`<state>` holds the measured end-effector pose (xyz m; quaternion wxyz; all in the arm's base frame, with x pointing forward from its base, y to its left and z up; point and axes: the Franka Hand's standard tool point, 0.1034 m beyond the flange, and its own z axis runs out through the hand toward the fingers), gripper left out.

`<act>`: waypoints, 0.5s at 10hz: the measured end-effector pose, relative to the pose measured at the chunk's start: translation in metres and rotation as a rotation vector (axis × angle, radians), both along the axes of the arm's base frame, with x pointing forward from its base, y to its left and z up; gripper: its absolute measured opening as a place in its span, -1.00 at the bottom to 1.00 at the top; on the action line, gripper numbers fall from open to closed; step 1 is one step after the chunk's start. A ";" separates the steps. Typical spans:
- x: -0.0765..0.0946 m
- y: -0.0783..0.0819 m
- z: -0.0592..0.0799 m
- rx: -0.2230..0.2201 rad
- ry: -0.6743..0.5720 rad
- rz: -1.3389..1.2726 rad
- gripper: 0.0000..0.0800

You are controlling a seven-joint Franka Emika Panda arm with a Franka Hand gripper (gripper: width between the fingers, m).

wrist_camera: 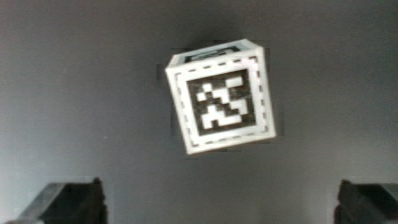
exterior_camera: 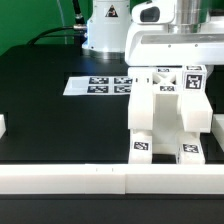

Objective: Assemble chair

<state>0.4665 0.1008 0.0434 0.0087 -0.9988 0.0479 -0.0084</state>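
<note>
The chair (exterior_camera: 168,115), a blocky white assembly with black-and-white tags on its top and feet, stands on the black table at the exterior view's right. The white arm (exterior_camera: 165,25) hangs right above it, and its fingertips are not clear in that view. In the wrist view, a white tagged part (wrist_camera: 219,100) shows from above against the dark table, tilted slightly. My gripper (wrist_camera: 217,207) is open; its two dark fingers (wrist_camera: 71,203) stand far apart at the frame's corners. Nothing lies between them, and the tagged part is apart from them.
The marker board (exterior_camera: 100,86) lies flat on the table to the exterior view's left of the chair. A low white wall (exterior_camera: 90,180) runs along the front edge, with another white piece (exterior_camera: 3,128) at the far left. The robot base (exterior_camera: 105,30) stands behind.
</note>
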 end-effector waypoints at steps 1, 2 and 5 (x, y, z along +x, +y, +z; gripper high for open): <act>-0.003 0.003 -0.003 -0.001 0.007 -0.003 0.62; -0.007 0.007 -0.008 -0.004 0.015 0.004 0.62; -0.009 0.010 -0.012 -0.007 0.017 0.014 0.62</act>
